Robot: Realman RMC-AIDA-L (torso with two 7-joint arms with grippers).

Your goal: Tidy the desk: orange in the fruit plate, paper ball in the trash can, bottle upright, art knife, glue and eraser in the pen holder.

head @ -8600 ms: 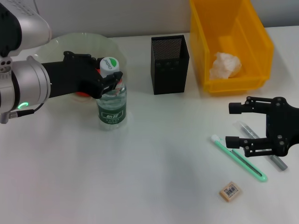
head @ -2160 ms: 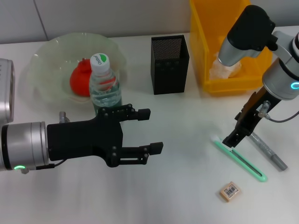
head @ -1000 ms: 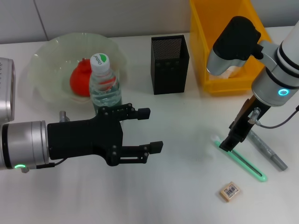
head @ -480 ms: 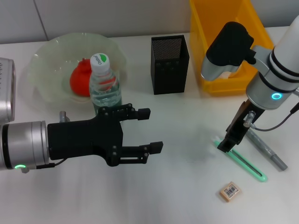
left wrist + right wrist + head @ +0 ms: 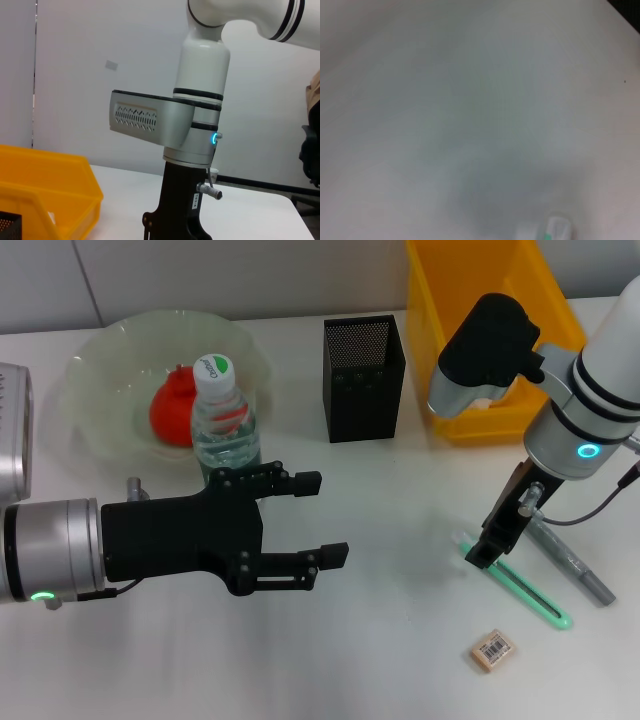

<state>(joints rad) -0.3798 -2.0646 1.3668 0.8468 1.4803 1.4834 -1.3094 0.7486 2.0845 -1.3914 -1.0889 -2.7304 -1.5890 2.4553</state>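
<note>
Left gripper (image 5: 318,518) jaws are spread wide, empty; right gripper (image 5: 480,552) jaw state cannot be told, tip set on green art knife (image 5: 515,582). Done: orange (image 5: 172,412) in fruit plate (image 5: 100,360), bottle (image 5: 226,430) upright at 9 o'clock. Left: knife, eraser (image 5: 492,650) at 5 o'clock, pen holder (image 5: 364,378) unfilled.

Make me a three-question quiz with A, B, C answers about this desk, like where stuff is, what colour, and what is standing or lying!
1. Where is the orange?
A. in the fruit plate
B. in the trash can
C. beside the eraser

2. What colour is the trash can?
A. black
B. yellow
C. green

3. How is the bottle?
A. lying down
B. upright
C. inside the pen holder

Answers: 1 A, the fruit sits inside the pale green bowl. 2 B, the bin is bright yellow. 3 B, it stands with its cap on top.
</note>
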